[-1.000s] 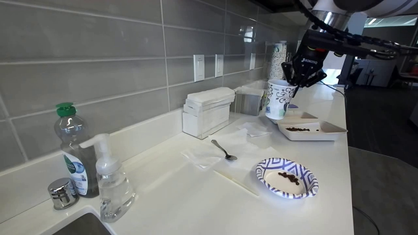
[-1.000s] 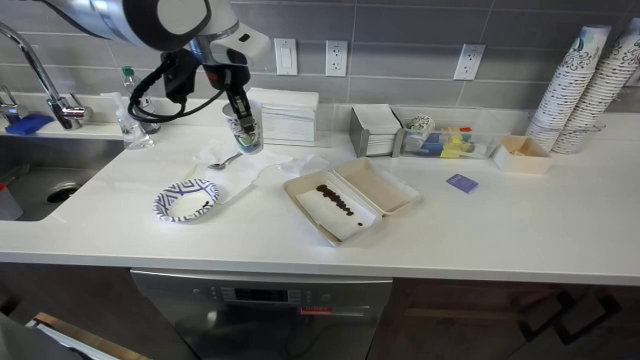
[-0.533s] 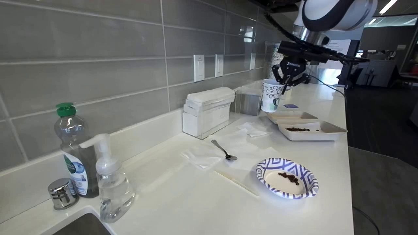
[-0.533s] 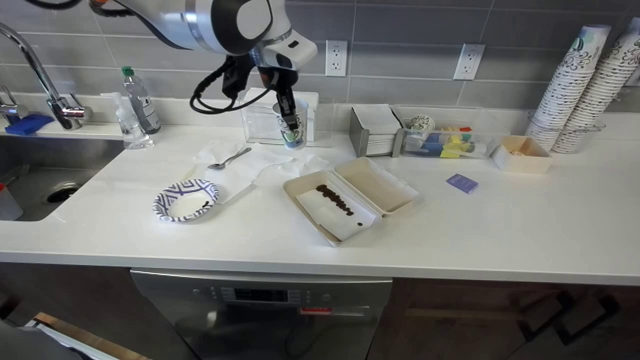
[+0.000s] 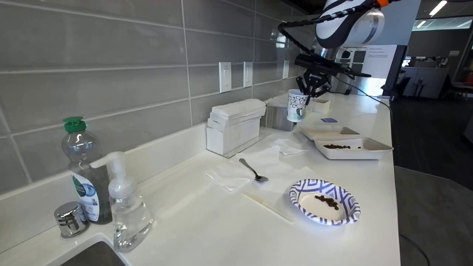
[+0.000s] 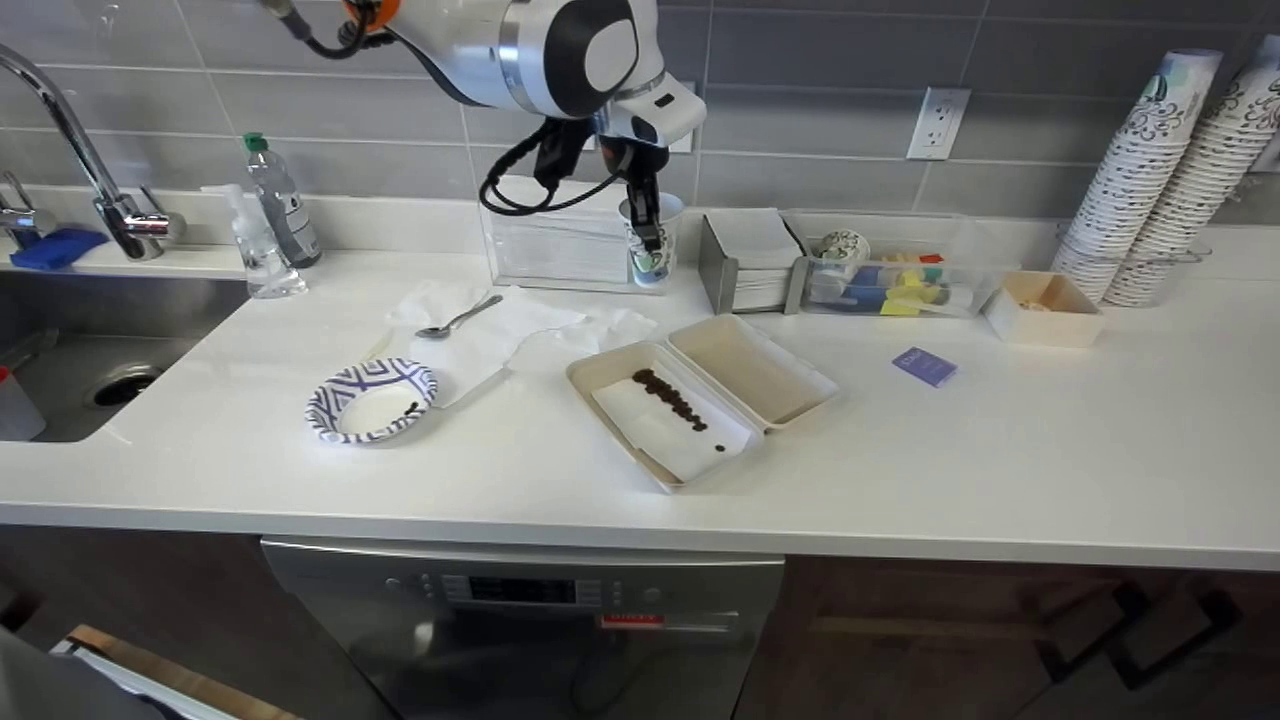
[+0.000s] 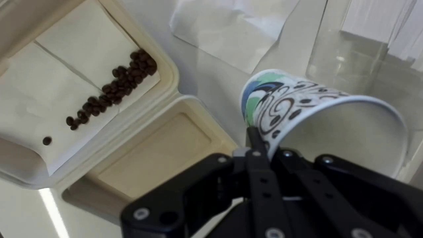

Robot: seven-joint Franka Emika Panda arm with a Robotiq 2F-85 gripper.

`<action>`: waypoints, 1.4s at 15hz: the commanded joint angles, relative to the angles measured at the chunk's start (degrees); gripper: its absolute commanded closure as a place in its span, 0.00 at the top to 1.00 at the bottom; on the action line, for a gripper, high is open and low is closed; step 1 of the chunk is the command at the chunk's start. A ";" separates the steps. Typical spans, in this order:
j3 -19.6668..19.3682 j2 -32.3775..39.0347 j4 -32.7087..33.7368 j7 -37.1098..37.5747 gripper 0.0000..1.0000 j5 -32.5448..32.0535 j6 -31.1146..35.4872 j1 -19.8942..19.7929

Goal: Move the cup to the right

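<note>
The cup [image 5: 295,106] is a white paper cup with a dark swirl print and blue-green patches. It hangs nearly upright above the counter, by the right end of the napkin holder in an exterior view [image 6: 671,232]. My gripper [image 5: 309,99] is shut on the cup's wall at the rim. In the wrist view the gripper [image 7: 267,148] pinches the near edge of the cup [image 7: 290,99]. One finger [image 7: 255,138] lies outside the wall. The other goes inside the cup, and its tip is hidden. The cup's open mouth faces the wrist camera, and its visible inside looks empty.
An open takeout box [image 6: 765,375] with coffee beans lies in front of the cup. A grey napkin box [image 6: 722,262], a clear bin [image 6: 880,295], a small beige box [image 6: 1045,315] and cup stacks [image 6: 1140,170] stand along the wall. A patterned plate [image 6: 330,410] sits left.
My gripper has carried the cup steadily along the counter, to the right in an exterior view, from above the spoon and napkins to the napkin holder's right end. The grip has not changed.
</note>
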 commanded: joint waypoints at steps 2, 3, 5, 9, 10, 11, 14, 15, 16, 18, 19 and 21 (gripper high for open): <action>-3.71 7.99 7.83 2.54 0.01 2.20 -1.91 2.30; -4.08 9.28 8.69 2.48 0.01 2.84 -1.78 2.42; -4.18 11.65 10.26 1.51 0.01 5.35 -1.03 2.25; -4.68 15.59 12.82 1.54 0.01 7.24 0.43 2.91; -4.75 16.36 13.32 1.39 0.01 7.44 0.45 2.97; -4.88 17.02 13.65 1.32 0.01 7.60 0.61 3.05; -5.58 18.97 14.20 1.52 0.01 7.46 1.20 3.57; -5.68 19.39 14.13 1.28 0.01 7.47 1.64 3.69; -5.52 19.55 14.07 0.81 0.01 7.92 1.62 3.60; -6.99 18.26 13.36 2.01 0.28 5.29 1.13 5.16; -7.79 17.17 12.51 2.58 0.35 3.76 0.76 6.08; -8.89 12.98 9.09 2.51 0.49 1.27 -0.67 7.91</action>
